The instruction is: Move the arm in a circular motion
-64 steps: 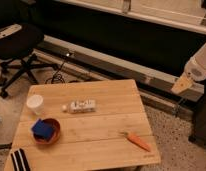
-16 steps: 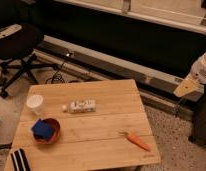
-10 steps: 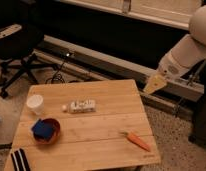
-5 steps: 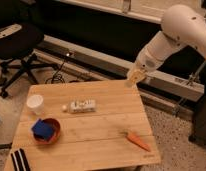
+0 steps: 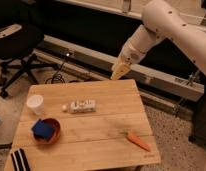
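Observation:
The arm [image 5: 168, 31] is thick, white and rounded, and comes in from the upper right, sloping down to the left. It ends in a small tan wedge-shaped gripper [image 5: 119, 70] that hangs above the far edge of the wooden table [image 5: 103, 127]. Nothing is held at the tip. No object on the table is touched by it.
On the table lie a white cup [image 5: 35, 104], a clear bottle on its side [image 5: 81, 106], a red bowl [image 5: 52, 136] with a blue sponge [image 5: 42, 128], an orange carrot [image 5: 137, 141] and a striped black-and-white object [image 5: 20, 160]. A black office chair [image 5: 18, 47] stands at left. A metal rail [image 5: 161, 80] runs behind.
The arm has swung from the right edge of the view leftward and inward, and now reaches over the table's far edge. The things on the table have not moved.

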Robot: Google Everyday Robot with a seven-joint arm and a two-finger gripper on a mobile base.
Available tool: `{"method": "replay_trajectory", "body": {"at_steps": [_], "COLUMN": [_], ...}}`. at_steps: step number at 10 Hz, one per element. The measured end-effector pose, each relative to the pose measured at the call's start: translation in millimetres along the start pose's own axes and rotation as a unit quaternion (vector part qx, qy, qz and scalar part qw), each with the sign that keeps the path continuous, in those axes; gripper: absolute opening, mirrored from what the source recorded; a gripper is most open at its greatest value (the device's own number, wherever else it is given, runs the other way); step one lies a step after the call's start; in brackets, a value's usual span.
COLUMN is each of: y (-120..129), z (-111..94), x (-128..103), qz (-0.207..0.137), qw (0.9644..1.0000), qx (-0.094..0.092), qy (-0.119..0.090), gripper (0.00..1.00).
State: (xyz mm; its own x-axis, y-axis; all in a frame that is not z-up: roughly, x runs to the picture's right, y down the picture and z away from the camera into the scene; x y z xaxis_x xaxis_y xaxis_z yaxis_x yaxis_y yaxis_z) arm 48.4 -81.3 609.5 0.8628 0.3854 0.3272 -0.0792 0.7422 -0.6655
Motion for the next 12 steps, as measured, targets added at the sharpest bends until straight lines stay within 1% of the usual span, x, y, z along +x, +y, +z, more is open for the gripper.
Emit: {"method": "replay_trajectory", "body": {"at_steps": [2, 4, 8, 9, 10, 12], "y": [-10.4, -22.5, -63.7, -82.1, -94.4, -128.4], "z": [8.9, 17.0, 29.6, 30.9, 30.1, 20.0], "x": [-18.7, -28.2, -32.8, -30.0, -26.0, -10.1], "qz": [-0.033, -0.054, -0.078, -0.079, -0.077, -0.059], "qw": [0.9994, 0.9984, 0.9968, 0.9966, 0.9967, 0.9974], "qx": [-0.009, -0.012, -0.003, 0.005, 0.012, 0.038], "qy": [0.003, 0.009, 0.02, 0.021, 0.021, 0.017], "gripper": [0.51, 0.51, 0.51, 0.51, 0.51, 0.51]}}
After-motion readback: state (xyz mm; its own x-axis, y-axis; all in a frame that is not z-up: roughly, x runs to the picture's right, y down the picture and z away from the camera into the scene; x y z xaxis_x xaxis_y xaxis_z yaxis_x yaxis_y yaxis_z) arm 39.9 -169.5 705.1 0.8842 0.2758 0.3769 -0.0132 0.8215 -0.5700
